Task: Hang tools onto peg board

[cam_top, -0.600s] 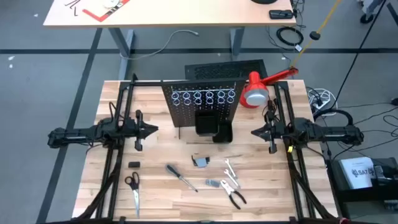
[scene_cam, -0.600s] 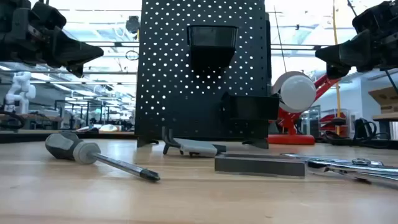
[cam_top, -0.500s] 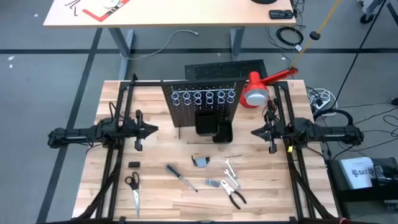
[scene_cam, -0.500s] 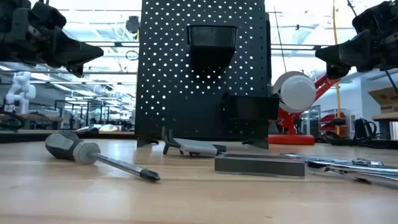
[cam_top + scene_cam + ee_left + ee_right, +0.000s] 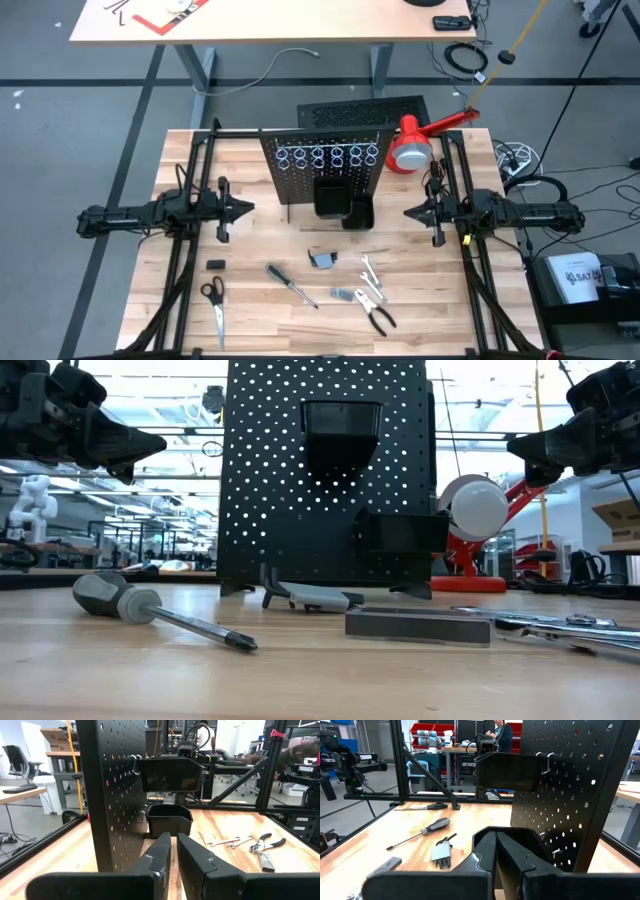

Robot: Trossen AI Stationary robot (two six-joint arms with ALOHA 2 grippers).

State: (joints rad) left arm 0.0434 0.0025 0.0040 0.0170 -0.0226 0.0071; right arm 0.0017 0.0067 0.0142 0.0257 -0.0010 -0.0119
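Scissors point(image 5: 213, 303) (black-handled) lie near a small black block.

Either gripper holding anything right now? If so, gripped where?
Nothing is held. The left gripper and right gripper are both empty, raised either side of the upright black perforated peg board; the tools lie on the wooden table.

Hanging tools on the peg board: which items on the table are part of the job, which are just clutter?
Job items:
peg board
screwdriver
pliers
wrenches
hex key set

Lying about:
scissors
red lamp
small black block
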